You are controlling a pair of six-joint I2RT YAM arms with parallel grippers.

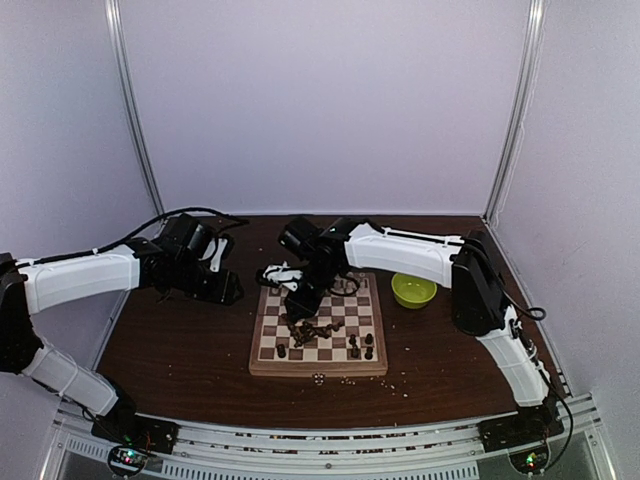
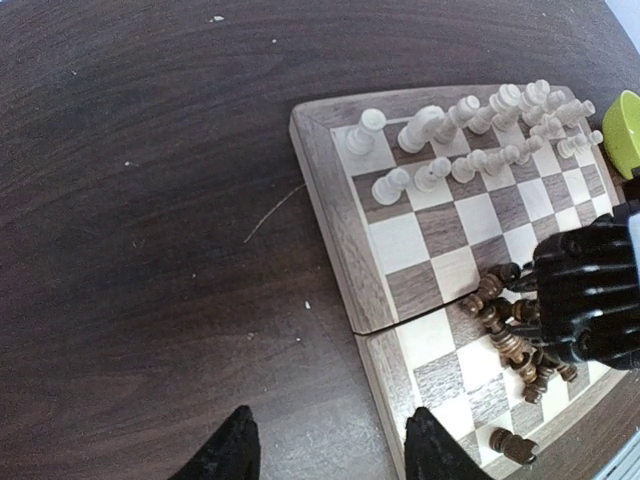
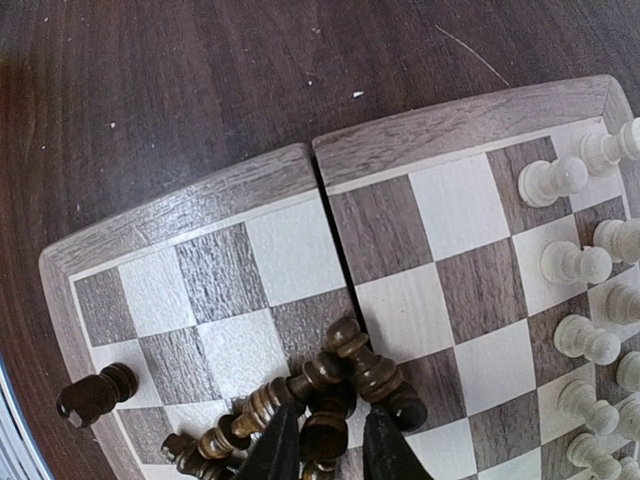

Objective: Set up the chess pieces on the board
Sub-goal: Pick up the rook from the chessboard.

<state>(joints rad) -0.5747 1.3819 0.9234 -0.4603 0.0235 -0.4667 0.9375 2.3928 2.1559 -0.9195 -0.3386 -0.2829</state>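
Dark wood table point(image 1: 180, 350), plain pale lavender walls point(image 1: 320, 100), metal corner posts point(image 1: 135, 110), soft even light

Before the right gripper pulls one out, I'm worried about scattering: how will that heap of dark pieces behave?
The dark pieces lie crisscrossed on their sides, so lifting one probably nudges its neighbours. Being turned and round, loosened ones may roll across the board. They look small, likely light, easily flicked by the right gripper.

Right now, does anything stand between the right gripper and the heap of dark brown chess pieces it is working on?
Nothing visible does. The right gripper is down in the heap of dark brown chess pieces on the checked wooden board, with one piece between its fingers. The cream-white pieces stand well away, at the far rows.
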